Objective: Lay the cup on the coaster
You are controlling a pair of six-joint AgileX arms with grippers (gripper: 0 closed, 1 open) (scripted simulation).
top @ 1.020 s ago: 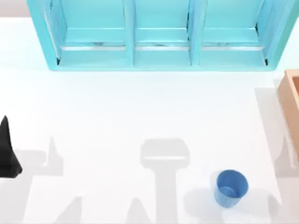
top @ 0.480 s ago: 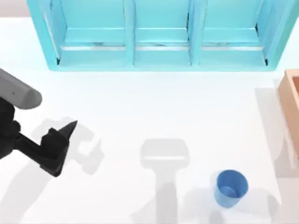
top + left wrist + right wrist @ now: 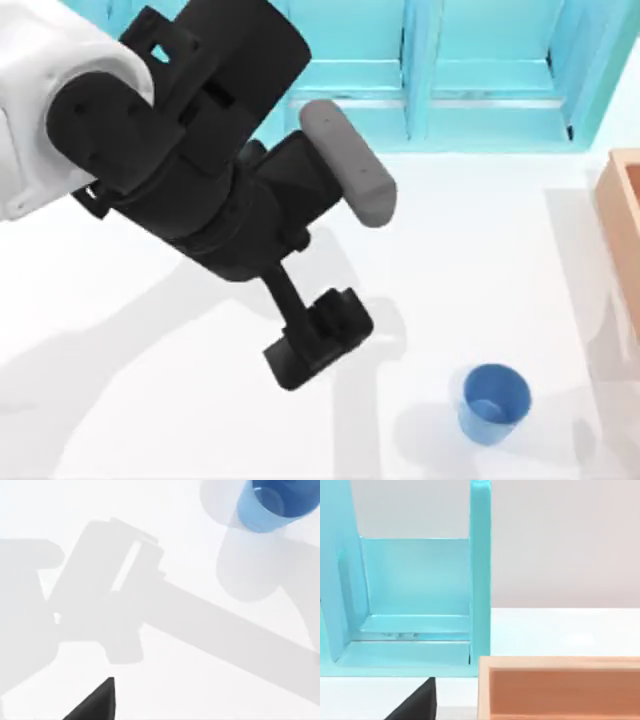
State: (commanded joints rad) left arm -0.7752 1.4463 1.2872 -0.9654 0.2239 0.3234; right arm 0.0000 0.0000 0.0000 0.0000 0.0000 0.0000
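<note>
While hovering above the middle of the table [image 3: 150, 400], carrying the left gripper [image 3: 318, 342] at the end of the long black wrist and slanting it down over the white surface. Casting a broad grey shadow across the tabletop beneath and beside that gripper. Not revealing the grip state: cannot tell whether released or clenched.

Locating the cup [image 3: 493, 402]: standing upright on bare table, mouth facing up, to the right of the left gripper and a little nearer the front edge, clearly apart from it and touching nothing else. Appearing also in the left wrist view [image 3: 272, 505], well away from the dark gripper tip at the frame edge.

Locating the coaster [image 3: 124, 570]: cannot make it out in any view.

Parking the right gripper [image 3: 415, 702] off at the table's right side, facing the turquoise shelf unit [image 3: 480, 80] and the wooden box [image 3: 625, 230]; cannot tell whether released or clenched.

Noting the shelf unit along the far edge and the box at the right edge, both well apart from the cup.
</note>
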